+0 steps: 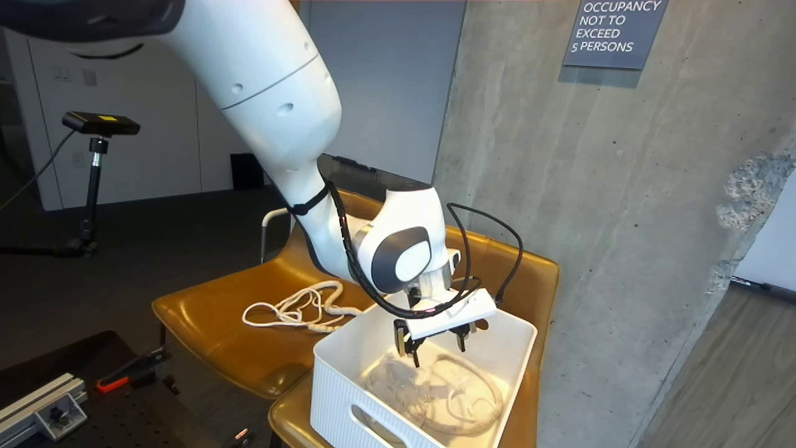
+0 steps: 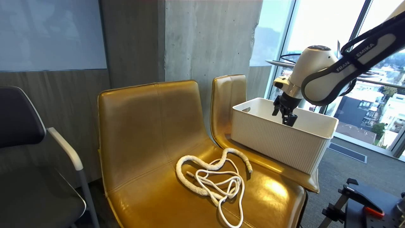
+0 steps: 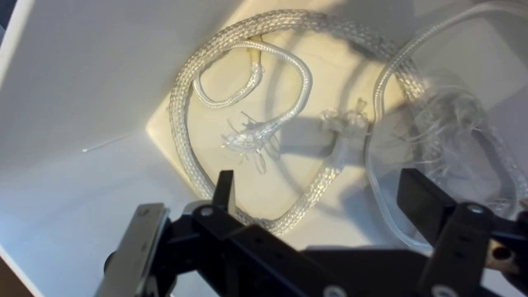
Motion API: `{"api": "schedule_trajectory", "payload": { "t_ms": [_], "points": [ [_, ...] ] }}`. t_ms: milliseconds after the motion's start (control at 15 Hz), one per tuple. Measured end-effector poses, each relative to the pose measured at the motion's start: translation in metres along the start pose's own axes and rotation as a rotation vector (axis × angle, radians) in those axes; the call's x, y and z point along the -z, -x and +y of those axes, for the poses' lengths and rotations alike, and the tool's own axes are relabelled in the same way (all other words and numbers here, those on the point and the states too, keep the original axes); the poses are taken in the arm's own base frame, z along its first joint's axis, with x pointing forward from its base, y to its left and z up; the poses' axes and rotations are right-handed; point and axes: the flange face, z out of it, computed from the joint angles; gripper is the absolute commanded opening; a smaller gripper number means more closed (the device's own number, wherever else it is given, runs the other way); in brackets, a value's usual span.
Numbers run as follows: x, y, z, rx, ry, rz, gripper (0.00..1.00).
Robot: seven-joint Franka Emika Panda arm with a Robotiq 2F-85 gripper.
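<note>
Pincer (image 3: 318,192), one: is hanging within the mouth of a white bin (image 2: 272,141), its jaws standing wide apart, holding nothing. Braided rope (image 3: 179,119): is lying looped on the bin's floor, below the pincer. Thin cord (image 3: 306,78): is curling inside that loop, showing a frayed end (image 3: 251,136). Chair (image 2: 226,104), tan: is bearing the bin. Likely faults: rope and cord are overlapping, so gripping either could be dragging both; loose fibres could be snagging the pincer.
</note>
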Motion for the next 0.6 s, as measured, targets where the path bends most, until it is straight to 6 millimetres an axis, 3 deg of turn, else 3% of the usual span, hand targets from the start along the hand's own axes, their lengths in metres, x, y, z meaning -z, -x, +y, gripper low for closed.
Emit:
{"api": "schedule_trajectory", "payload": {
  "t_ms": [267,533,600],
  "points": [
    [-0.039,-0.001,-0.002,0.003,-0.022,-0.013,1.00],
    [-0.065,-0.004,-0.005,0.009,-0.035,-0.020,1.00],
    [-0.070,-0.004,-0.007,0.011,-0.039,-0.023,0.85]
  ]
}}
